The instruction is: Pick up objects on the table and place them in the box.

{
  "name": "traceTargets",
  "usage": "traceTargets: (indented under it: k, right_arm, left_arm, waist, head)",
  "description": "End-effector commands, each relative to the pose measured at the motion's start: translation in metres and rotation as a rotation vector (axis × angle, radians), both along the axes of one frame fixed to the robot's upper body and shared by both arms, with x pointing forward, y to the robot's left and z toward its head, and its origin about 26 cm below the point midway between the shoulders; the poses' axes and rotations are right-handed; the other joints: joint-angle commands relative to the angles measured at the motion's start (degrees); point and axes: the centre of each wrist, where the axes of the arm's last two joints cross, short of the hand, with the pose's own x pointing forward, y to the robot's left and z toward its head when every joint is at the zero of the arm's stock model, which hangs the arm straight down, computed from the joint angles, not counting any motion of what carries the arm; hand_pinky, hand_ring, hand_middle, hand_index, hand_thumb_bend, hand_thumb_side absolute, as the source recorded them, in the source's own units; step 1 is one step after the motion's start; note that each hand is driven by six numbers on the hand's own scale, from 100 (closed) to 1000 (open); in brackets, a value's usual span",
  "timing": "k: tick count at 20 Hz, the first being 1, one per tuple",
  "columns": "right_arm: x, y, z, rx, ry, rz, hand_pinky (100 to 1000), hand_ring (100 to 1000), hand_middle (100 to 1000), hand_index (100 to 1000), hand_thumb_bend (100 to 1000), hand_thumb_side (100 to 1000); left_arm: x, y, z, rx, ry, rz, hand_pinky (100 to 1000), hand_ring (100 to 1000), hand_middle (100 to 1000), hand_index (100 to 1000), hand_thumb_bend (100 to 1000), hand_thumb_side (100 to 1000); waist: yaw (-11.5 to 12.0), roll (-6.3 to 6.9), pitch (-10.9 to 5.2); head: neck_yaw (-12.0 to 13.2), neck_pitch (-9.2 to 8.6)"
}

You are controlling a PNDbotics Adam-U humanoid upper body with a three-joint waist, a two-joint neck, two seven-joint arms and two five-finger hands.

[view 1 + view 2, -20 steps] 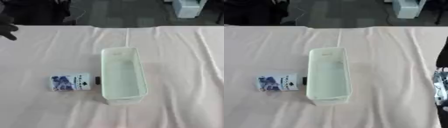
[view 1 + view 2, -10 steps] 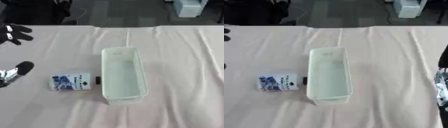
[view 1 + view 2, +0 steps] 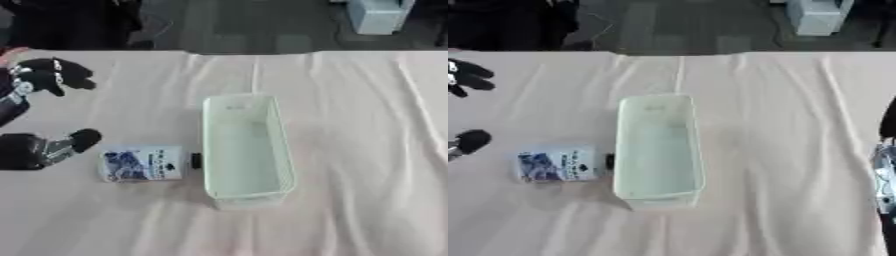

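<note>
Approach step judged: left hand [image 3: 39,115], fingers spread, beside blue-white packet [image 3: 142,163] on bench [image 3: 350,125]. Next: packet grasped, lifted into box [image 3: 245,145].

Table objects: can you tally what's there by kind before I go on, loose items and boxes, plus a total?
Blue-and-white packet, lying flat left of the box: 1
Pale translucent box, nothing seen inside: 1
Total: 2
</note>
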Motion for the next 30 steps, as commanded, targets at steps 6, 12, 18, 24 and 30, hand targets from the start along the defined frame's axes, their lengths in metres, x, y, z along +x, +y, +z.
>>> traceTargets:
  k: [6,12,18,24,30]
  right_arm:
    - [0.001,0.001,0.011,-0.071,-0.158,-0.023,156,319,412,536,100,1000]
    - [0.002,0.002,0.013,-0.07,-0.16,-0.012,157,318,412,535,100,1000]
    - [0.002,0.002,0.013,-0.073,-0.16,-0.003,157,319,412,535,100,1000]
    - [0.003,0.003,0.014,-0.073,-0.159,0.004,157,318,412,535,100,1000]
    - [0.004,0.004,0.016,-0.072,-0.162,0.011,157,318,412,535,100,1000]
  left_arm:
    - [0.002,-0.011,0.02,0.141,0.005,-0.04,706,780,816,801,510,857]
    - [0.005,-0.019,0.025,0.196,0.018,-0.082,736,787,826,816,507,858]
    - [0.006,-0.025,0.031,0.289,0.081,-0.071,773,797,829,821,746,622]
    - [0.008,-0.029,0.04,0.369,0.157,-0.042,799,792,823,849,803,522]
    - [0.008,-0.031,0.042,0.422,0.212,-0.025,795,785,825,854,807,510]
  waist:
    - [-0.4,0.19,-0.28]
    - [-0.8,0.32,-0.23]
    - [-1.0,0.45,-0.22]
    - [-1.2,0.55,-0.18]
    - [-1.4,0.6,-0.03]
  head:
    - [1.0,-0.02]
    - [1.4,-0.02]
    - [1.5,-0.02]
    - [1.8,-0.02]
    - [1.8,-0.02]
